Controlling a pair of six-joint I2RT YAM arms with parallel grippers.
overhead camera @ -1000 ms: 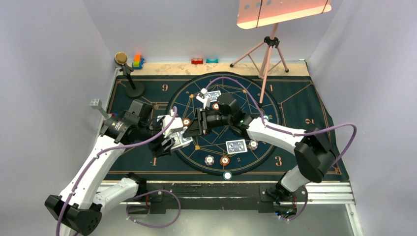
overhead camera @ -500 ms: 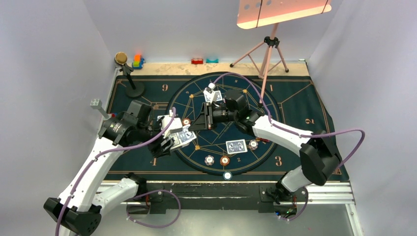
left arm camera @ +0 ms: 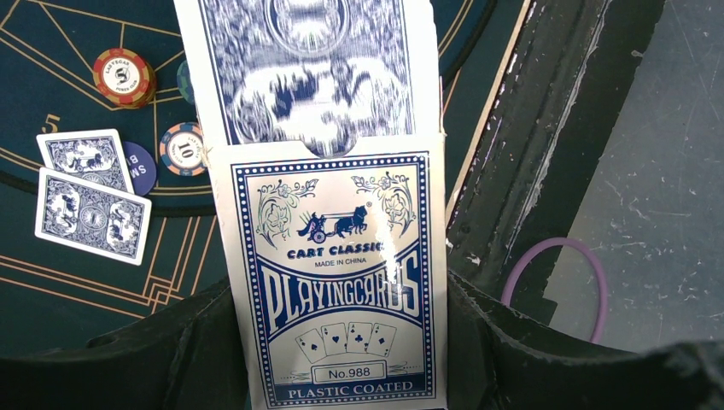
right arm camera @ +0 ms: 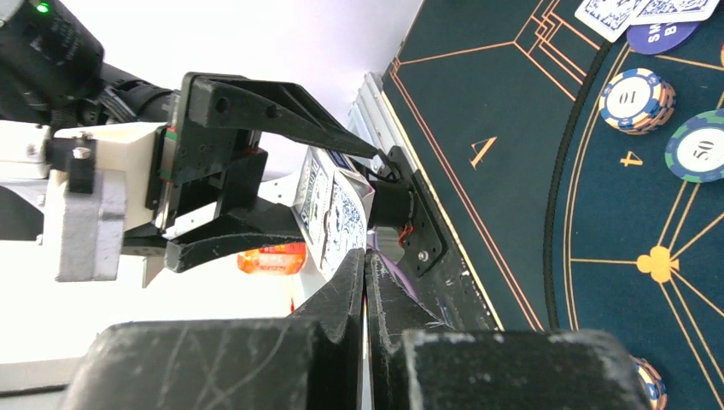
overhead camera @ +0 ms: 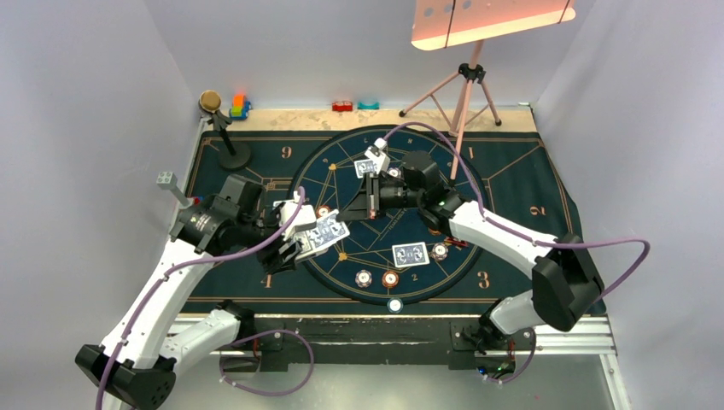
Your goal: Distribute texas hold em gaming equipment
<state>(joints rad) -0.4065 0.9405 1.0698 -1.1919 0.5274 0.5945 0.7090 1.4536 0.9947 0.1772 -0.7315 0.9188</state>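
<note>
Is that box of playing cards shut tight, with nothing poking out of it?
No, a blue-backed card sticks partway out of the open top of the playing card box.

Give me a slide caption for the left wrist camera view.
Left end effector grips the card box, one card protruding from its top, dealt cards and chips on the mat beyond.
</note>
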